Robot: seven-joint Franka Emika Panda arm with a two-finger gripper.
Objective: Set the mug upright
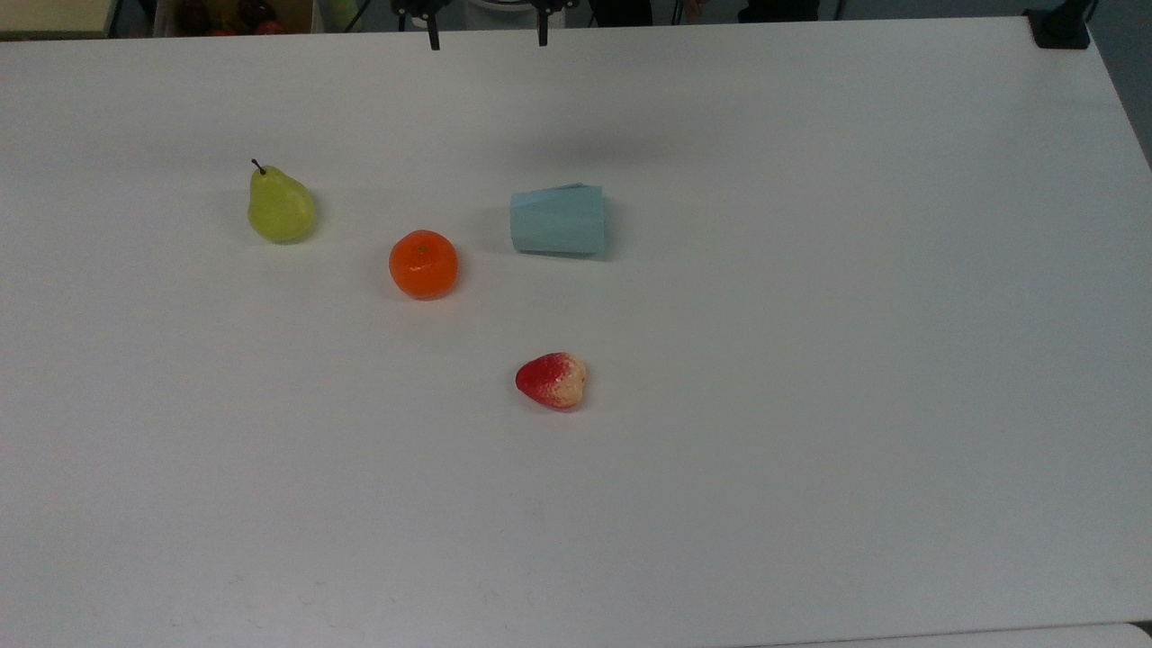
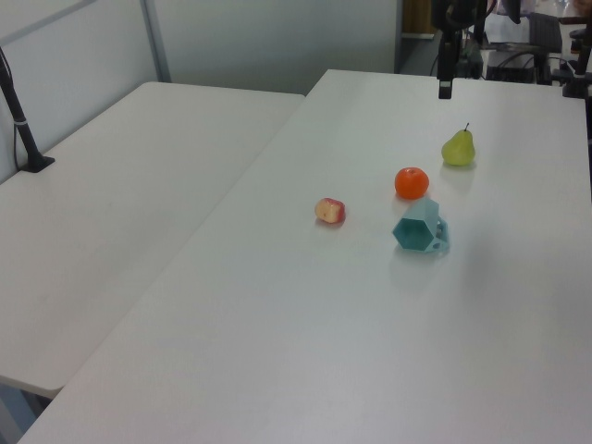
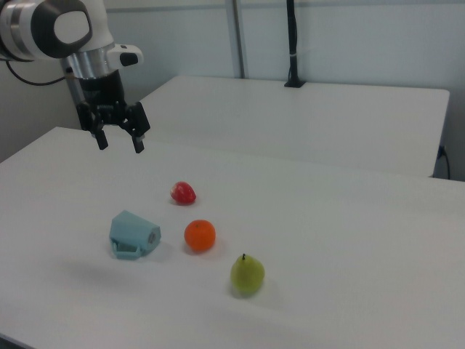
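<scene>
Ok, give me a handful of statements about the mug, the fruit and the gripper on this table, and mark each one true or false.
1. The mug lies on its side on the table. True.
2. The gripper is closed around the mug. False: it hangs open above the table, well apart from the mug.
3. In the top view the orange sits between the pear and the mug. True.
4. The strawberry is inside the mug. False: it lies on the bare table, apart from it.
5. The pear is touching the orange. False: there is a clear gap between them.
</scene>
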